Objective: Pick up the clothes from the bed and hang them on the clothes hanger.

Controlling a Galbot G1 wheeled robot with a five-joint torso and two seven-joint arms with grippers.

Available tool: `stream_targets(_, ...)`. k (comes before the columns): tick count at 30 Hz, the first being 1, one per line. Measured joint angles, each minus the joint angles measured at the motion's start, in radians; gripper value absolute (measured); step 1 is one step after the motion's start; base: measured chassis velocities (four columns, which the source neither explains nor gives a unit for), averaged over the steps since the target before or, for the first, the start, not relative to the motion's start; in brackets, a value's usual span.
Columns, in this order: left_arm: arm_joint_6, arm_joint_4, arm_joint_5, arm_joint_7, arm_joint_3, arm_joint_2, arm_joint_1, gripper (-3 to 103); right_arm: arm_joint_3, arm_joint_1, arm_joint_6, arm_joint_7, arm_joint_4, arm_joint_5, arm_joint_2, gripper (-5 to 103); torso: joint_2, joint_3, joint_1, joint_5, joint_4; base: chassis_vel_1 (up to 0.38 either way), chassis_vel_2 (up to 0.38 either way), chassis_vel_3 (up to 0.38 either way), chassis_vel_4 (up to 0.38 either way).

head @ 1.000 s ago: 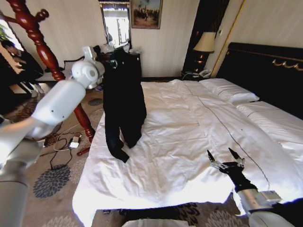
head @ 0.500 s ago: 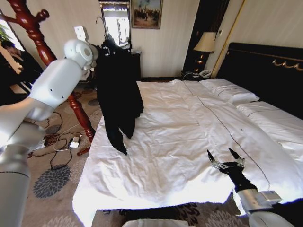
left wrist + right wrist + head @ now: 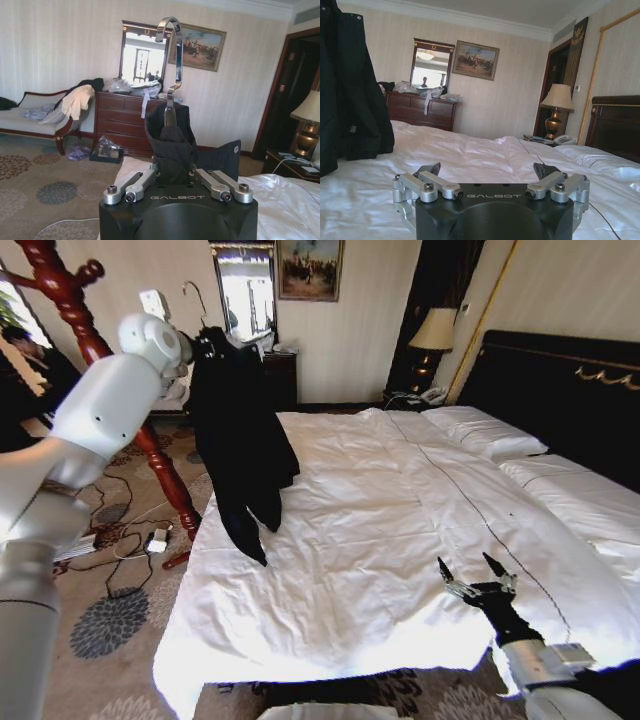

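Limp black shiny jacket (image 3: 238, 430) drapes from the slim hanger's silver hook (image 3: 172, 55), best held where the left gripper (image 3: 178, 184) clamps its collar, while the right gripper (image 3: 476, 580) waits wide open, empty.

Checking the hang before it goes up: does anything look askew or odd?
The jacket hangs bunched and lopsided from the left gripper, which pinches it at the collar below the hanger hook; one sleeve end still touches the bed.
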Motion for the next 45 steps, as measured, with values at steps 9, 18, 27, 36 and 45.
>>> stream_targets(9, 0.004, 0.088, 0.023, 0.012, -0.018, -0.025, -0.033, 18, 0.000, 0.000, 0.000, 0.000, 0.000, 0.000, 0.000, 100, 0.000, 0.000, 0.000, 0.0000, 0.0000, 0.000, 0.000, 0.000, 0.000)
stream_targets(18, 0.008, 0.146, 0.040, 0.025, -0.026, -0.025, -0.079, 18, 0.000, 0.000, 0.000, 0.000, 0.000, 0.000, 0.000, 100, 0.000, 0.000, 0.000, 0.0001, 0.0000, 0.000, 0.000, 0.000, 0.000)
stream_targets(27, 0.023, 0.156, 0.040, 0.026, -0.019, 0.008, -0.101, 18, 0.000, 0.000, 0.000, 0.000, 0.000, 0.000, 0.000, 100, 0.000, 0.000, 0.000, 0.0000, 0.0000, 0.000, 0.000, 0.000, 0.000)
stream_targets(36, 0.023, 0.189, 0.051, 0.043, -0.007, 0.025, -0.123, 18, 0.000, 0.000, 0.000, 0.000, 0.000, 0.000, 0.000, 100, 0.000, 0.000, 0.000, 0.0002, 0.0000, 0.000, 0.000, 0.000, 0.000)
stream_targets(45, 0.029, 0.171, 0.050, 0.042, -0.009, 0.042, -0.129, 18, 0.000, 0.000, 0.000, 0.000, 0.000, 0.000, 0.000, 100, 0.000, 0.000, 0.000, 0.0001, 0.0000, 0.000, 0.000, 0.000, 0.000)
